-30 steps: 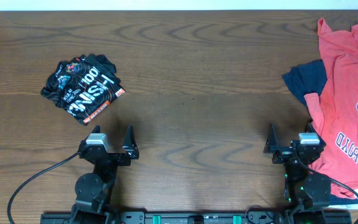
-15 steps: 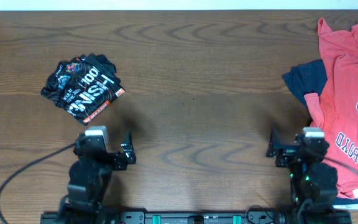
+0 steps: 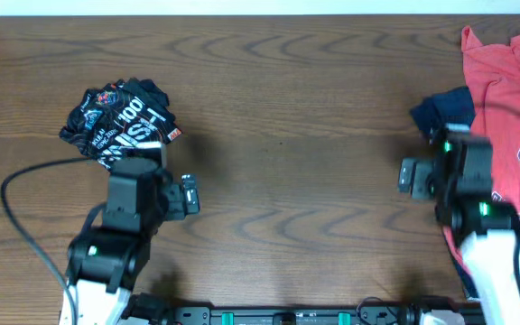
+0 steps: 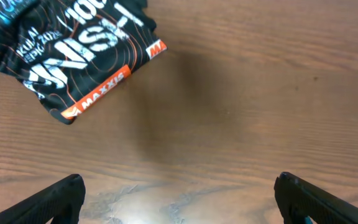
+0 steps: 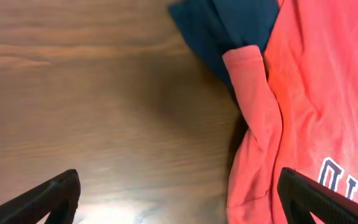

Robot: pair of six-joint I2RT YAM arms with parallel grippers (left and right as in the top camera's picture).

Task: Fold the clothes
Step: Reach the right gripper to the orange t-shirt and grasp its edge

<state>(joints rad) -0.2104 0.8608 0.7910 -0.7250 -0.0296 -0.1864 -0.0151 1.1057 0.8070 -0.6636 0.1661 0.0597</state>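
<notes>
A folded black printed shirt (image 3: 120, 125) lies at the table's left; it also shows at the top left of the left wrist view (image 4: 73, 59). A red shirt (image 3: 504, 117) lies unfolded at the right edge over a navy garment (image 3: 441, 113); both show in the right wrist view, red (image 5: 316, 93) and navy (image 5: 222, 28). My left gripper (image 3: 188, 194) is open and empty above bare wood just right of the black shirt, its fingertips wide apart (image 4: 179, 199). My right gripper (image 3: 411, 176) is open and empty beside the red shirt's left edge (image 5: 179, 196).
The brown wooden table (image 3: 278, 117) spans the view. Black cables run from both arms, one looping at the left (image 3: 25, 226). The red shirt hangs past the table's right edge.
Both grippers have turned and tilted, staying at about the same height: the left near the black shirt, the right near the red and navy clothes. The clothes have not moved.
</notes>
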